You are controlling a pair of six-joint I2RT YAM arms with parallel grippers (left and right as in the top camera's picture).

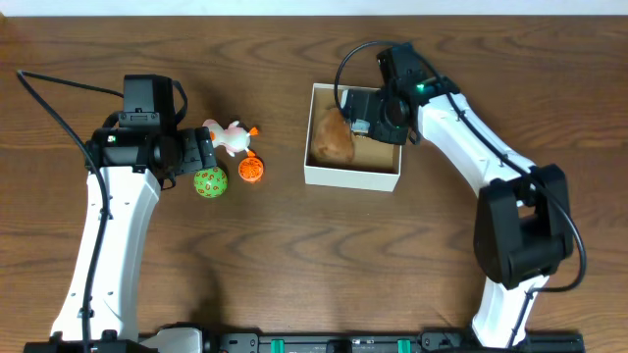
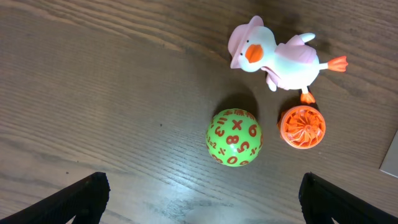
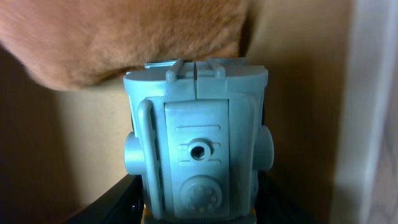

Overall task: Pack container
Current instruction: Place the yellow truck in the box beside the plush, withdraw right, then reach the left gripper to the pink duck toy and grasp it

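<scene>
Blue-grey toy [image 3: 198, 155], base cut off, plush [image 3: 124, 37] cropped

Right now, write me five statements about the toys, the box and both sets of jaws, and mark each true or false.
1. The green ball lies on the table, outside the container. True.
2. The duck is inside the container. False: it lies on the table near the orange wheel.
3. The left gripper has its jaws open. True.
4. The right gripper holds nothing. False: a blue-grey toy sits between its jaws.
5. The container is empty. False: a brown plush lies in it.
</scene>
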